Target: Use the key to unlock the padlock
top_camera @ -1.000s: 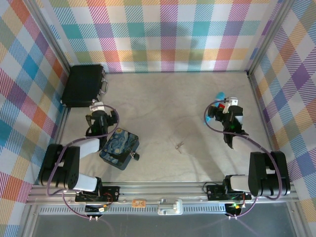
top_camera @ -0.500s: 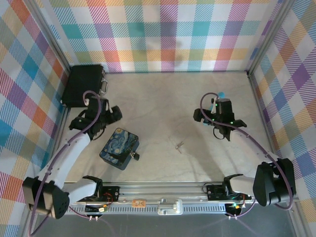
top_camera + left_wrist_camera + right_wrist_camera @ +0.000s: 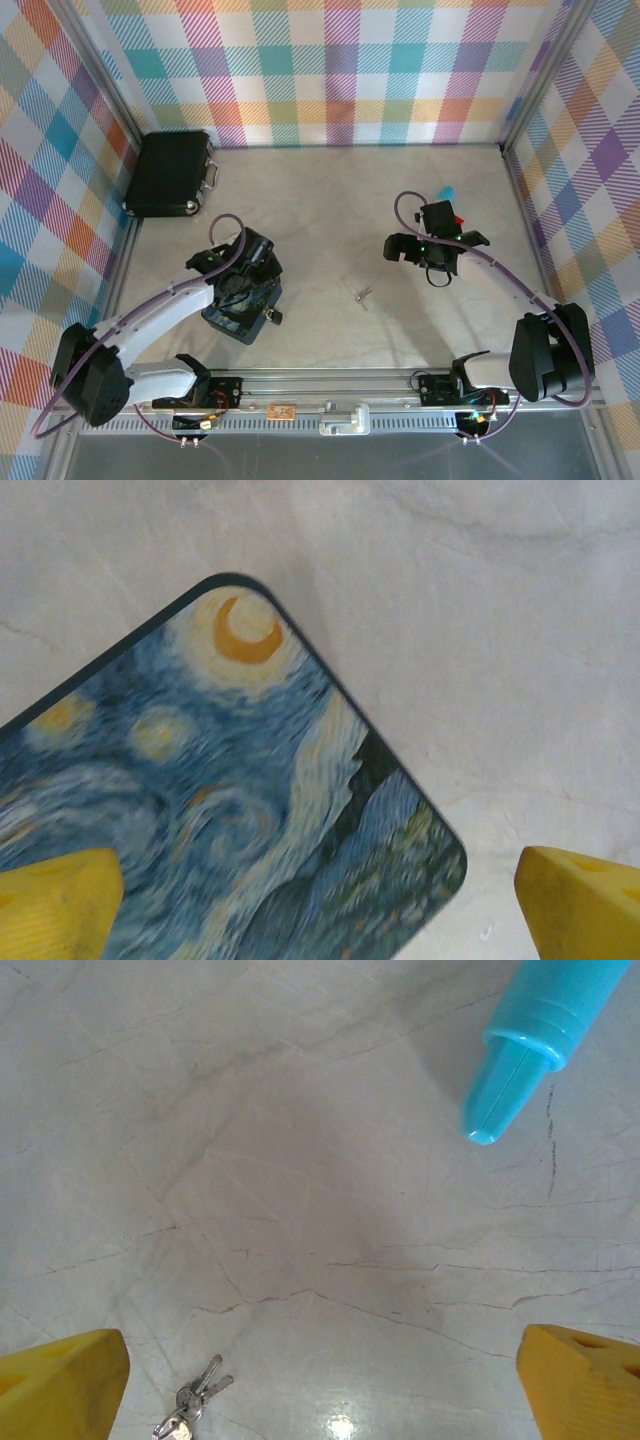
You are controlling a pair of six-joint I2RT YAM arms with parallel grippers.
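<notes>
As both arms swing inward, nothing is held.
Wide left tool (image 3: 238, 272) hovers over the blue starry-night tin (image 3: 250, 810), small dark padlock (image 3: 272, 316) beside it; wide right tool (image 3: 320, 1380) nears the thin silver key (image 3: 190, 1407), so pickup is likely next.

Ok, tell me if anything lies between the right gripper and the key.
Nothing visible does. The right gripper hangs open above bare table, the key lying free near one fingertip. The blue pen lies on the far side, not between them.

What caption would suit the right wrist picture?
Open right gripper hovers over the pale table, key at lower left, blue pen tip at upper right.
</notes>
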